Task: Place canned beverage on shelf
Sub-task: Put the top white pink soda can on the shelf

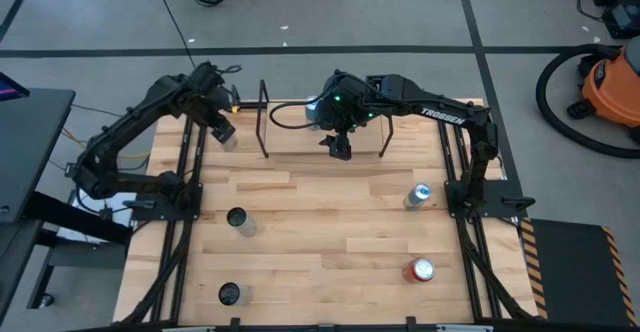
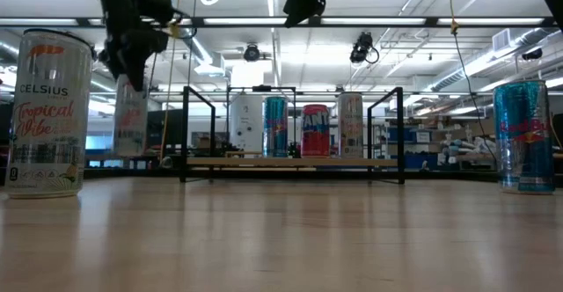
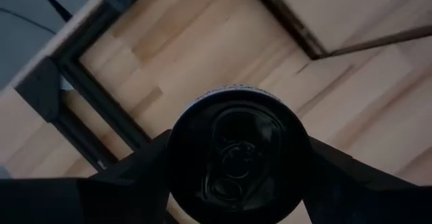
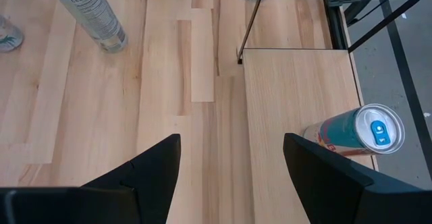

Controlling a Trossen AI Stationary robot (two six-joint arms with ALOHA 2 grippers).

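Left gripper (image 1: 222, 129) clamps an upright can (image 3: 237, 153), label hidden, just left of the shelf (image 1: 300, 152). Right gripper (image 4: 231, 163) hangs empty, fingers spread, over it.

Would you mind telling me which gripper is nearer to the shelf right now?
The right. The right gripper hangs open directly above the shelf, between its end frames. The left gripper, shut on a can, sits just outside the shelf's left end.
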